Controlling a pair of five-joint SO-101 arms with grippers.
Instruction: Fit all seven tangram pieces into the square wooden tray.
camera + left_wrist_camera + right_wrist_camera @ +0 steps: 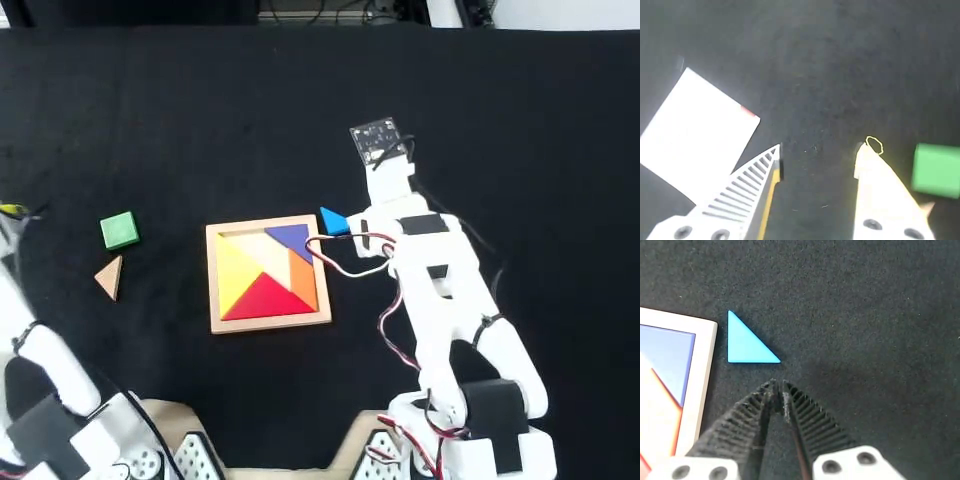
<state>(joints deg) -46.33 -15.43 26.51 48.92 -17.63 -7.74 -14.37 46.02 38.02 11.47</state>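
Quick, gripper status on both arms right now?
Left gripper: open, holding nothing.
Right gripper: shut, empty, close to the blue triangle but not touching it.

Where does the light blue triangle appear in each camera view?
High view: blue triangle by the tray's upper right corner.
Right wrist view: blue triangle beside the tray rim, before the right gripper.
Left wrist view: green square on cloth instead.
Shared landmark: the tray's wooden rim.

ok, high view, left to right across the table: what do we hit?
Green square block → square wooden tray → small blue triangle piece → white right arm.
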